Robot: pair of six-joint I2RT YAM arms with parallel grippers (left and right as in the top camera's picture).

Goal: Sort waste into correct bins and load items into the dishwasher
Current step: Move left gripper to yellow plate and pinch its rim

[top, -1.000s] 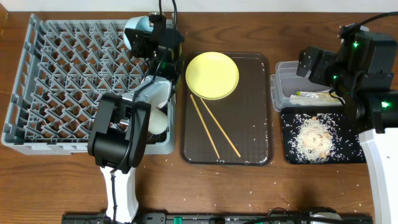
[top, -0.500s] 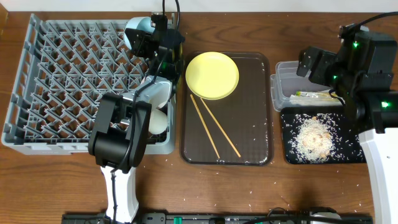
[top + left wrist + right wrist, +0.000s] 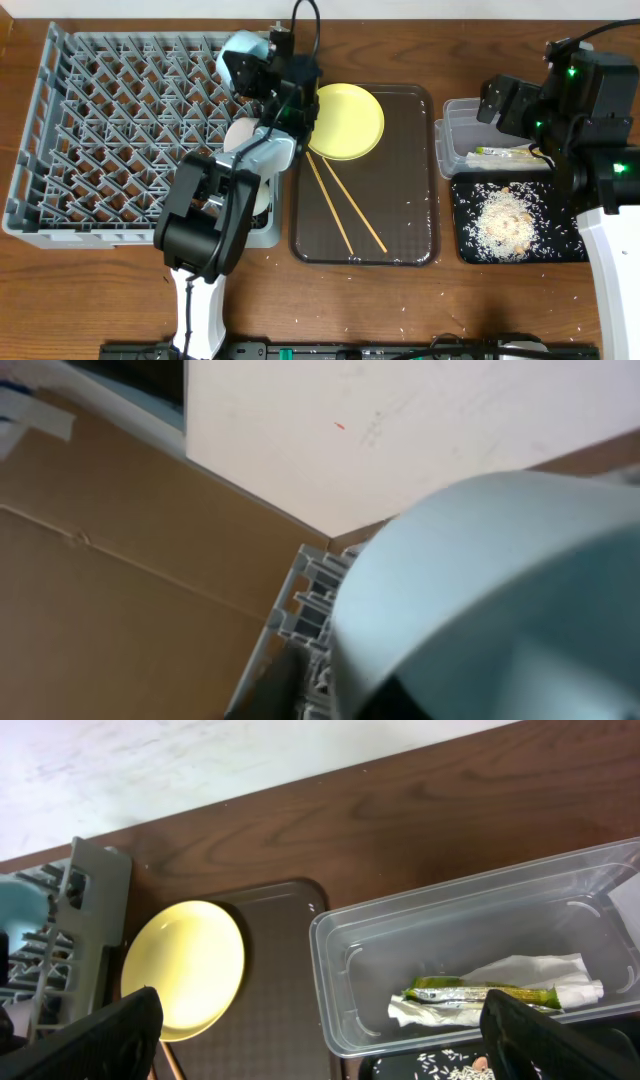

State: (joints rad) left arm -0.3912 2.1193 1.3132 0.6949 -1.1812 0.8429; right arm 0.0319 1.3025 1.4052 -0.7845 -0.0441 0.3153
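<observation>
left gripper [image 3: 256,66]: over far right corner of dish rack [image 3: 110,130], tight against light blue bowl [image 3: 241,47]; fingers hidden in both views, cannot tell if it pinches the bowl or is off it
bowl position: tipped on edge at the rack's far right pegs, just far-left of the gripper; fills the left wrist view; seated in the pegs or not, cannot tell
right gripper [image 3: 330,1045]: spread wide, nothing between, hanging above clear tub [image 3: 340,950]
likely next targets: yellow plate [image 3: 345,120] and chopsticks [image 3: 345,205] on serving tray [image 3: 405,150], both just right of the left gripper; left arm far nearer than right
chopsticks axis: flat, running far-left to near-right, close at the far ends, splaying apart nearer
plate: flat at tray's far left, just beside the left arm
waste: wrapper [image 3: 540,970] and packet [image 3: 470,990] in the clear tub; rice scraps [image 3: 505,225] in black tray [image 3: 560,250] on its near side
surface: wooden table [image 3: 300,310], stray grains along near edge
room: many bare pegs left of the bowl; white dishes [image 3: 240,134] on rack's right side, partly under the left arm
</observation>
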